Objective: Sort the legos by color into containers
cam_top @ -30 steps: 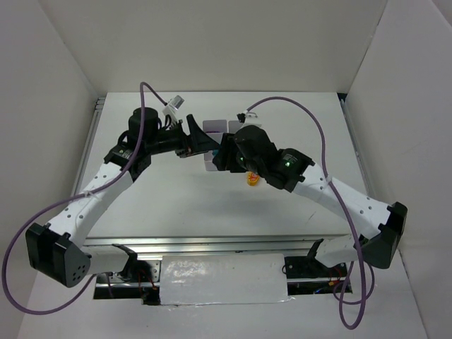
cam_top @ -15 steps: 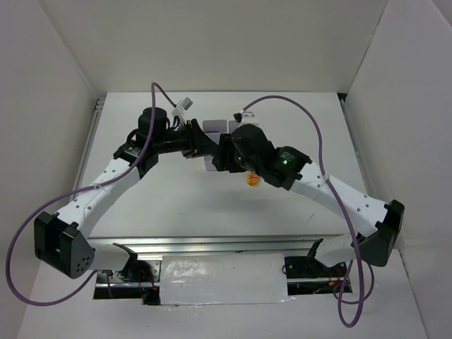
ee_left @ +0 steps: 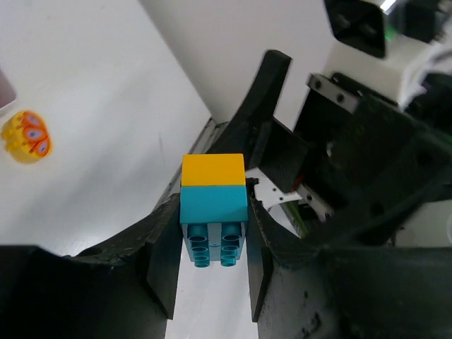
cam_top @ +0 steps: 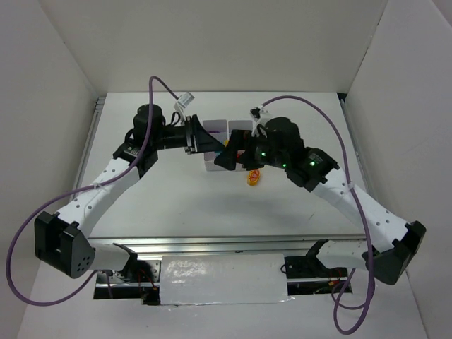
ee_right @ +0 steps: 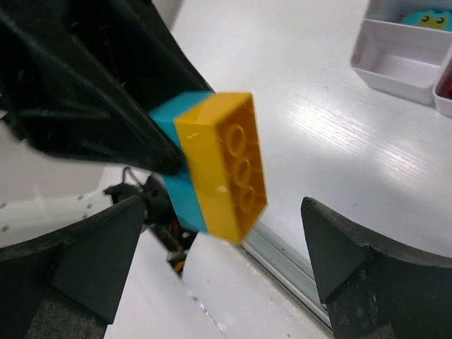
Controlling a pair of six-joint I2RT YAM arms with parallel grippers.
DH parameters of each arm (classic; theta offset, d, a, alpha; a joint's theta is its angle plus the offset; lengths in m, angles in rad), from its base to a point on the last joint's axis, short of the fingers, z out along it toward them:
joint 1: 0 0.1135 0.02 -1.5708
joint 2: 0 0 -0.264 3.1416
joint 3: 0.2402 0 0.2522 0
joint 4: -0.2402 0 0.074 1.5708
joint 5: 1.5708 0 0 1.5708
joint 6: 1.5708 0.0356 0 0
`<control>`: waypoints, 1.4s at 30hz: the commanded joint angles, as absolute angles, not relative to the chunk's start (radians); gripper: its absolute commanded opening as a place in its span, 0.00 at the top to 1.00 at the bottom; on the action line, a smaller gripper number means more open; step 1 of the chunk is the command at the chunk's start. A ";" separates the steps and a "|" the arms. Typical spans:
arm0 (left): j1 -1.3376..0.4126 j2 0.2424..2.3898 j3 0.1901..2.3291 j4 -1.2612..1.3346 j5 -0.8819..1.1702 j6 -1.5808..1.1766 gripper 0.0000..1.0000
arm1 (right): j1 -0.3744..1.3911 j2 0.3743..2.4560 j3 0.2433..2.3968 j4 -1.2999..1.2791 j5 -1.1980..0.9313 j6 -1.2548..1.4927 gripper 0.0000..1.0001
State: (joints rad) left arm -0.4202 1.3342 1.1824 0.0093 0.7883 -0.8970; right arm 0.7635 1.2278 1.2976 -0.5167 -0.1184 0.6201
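Observation:
My left gripper (ee_left: 213, 224) is shut on a teal lego (ee_left: 213, 205) that has a yellow lego (ee_left: 213, 170) stuck onto its far end. The right wrist view shows the same pair, yellow lego (ee_right: 222, 162) in front of the teal lego (ee_right: 176, 180), pinched by the left gripper's black fingers (ee_right: 92, 99). My right gripper (ee_right: 222, 251) is open, its fingers standing wide on either side of the pair and touching neither. Both grippers meet above the white containers (cam_top: 214, 129). A yellow patterned lego (cam_top: 252, 177) lies on the table.
The containers (ee_right: 395, 60) hold a teal figure piece (ee_right: 427, 18) in one compartment and something red (ee_right: 446, 85) in another. The round yellow patterned lego (ee_left: 27, 136) lies on the white table. White walls enclose the table on three sides.
My right gripper has opened and let go of the stacked legos, but is still close to the left gripper. The left gripper has closed on the teal lego.

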 commanded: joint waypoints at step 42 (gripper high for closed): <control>-0.345 1.293 1.137 0.627 1.212 -1.072 1.00 | 0.462 1.043 1.022 0.168 -0.869 0.784 1.00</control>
